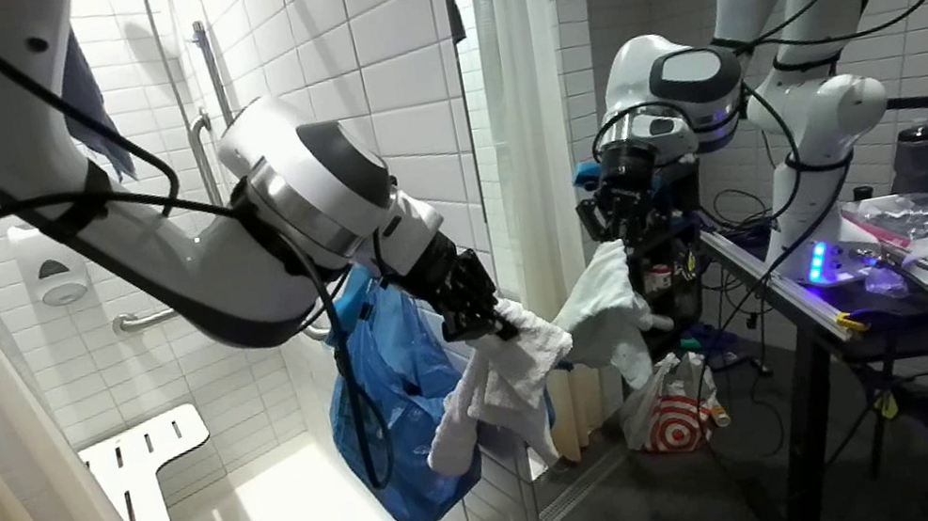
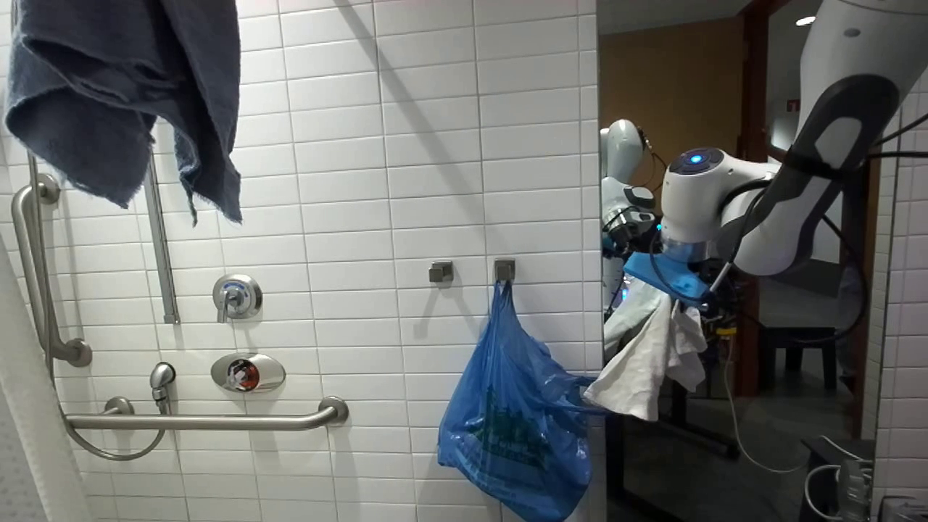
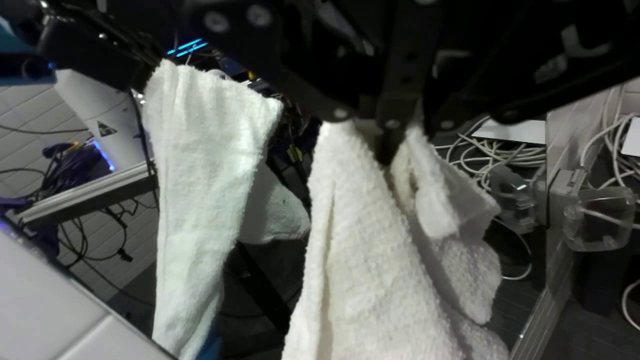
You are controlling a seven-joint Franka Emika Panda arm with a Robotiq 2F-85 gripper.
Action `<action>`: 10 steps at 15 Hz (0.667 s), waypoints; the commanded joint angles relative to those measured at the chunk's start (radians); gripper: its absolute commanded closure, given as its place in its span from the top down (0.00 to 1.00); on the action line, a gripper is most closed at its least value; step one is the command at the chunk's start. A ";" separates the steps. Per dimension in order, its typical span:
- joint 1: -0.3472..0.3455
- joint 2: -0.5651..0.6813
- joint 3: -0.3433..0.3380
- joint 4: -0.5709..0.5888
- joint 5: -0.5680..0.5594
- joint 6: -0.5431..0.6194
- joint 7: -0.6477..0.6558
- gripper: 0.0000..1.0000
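A white terry cloth (image 1: 509, 379) hangs from the gripper (image 3: 384, 141), near the left edge of a wall mirror (image 2: 670, 94). We see the jaws drawn together, pinching a gathered fold at the cloth's top; the remainder drapes below in loose lobes. The paler, greenish copy to the left in the wrist view is, in our judgement, the reflection (image 3: 205, 175). Whether any hem touches the glass we cannot tell. To the left of the mirror, a blue plastic bag (image 2: 511, 428) is suspended from a wall hook (image 2: 505, 270), its right side just beside the cloth's lower corner.

To carry the cloth well, we advise a firm pinch, since all the weight depends on one gathered point, and slow travel, lest the lobes swing. The drape is best held clear of the bag, whose thin film could snag, and the hard fingertips clear of the glass.

In an exterior view the arm (image 1: 150, 268) enters from the upper left, slopes down to a low bend, then rises into the wrist, from which we see the gripper slant downward and rightward.
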 commanded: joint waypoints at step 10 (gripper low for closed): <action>-0.010 -0.043 -0.005 0.025 -0.332 0.002 0.371 0.06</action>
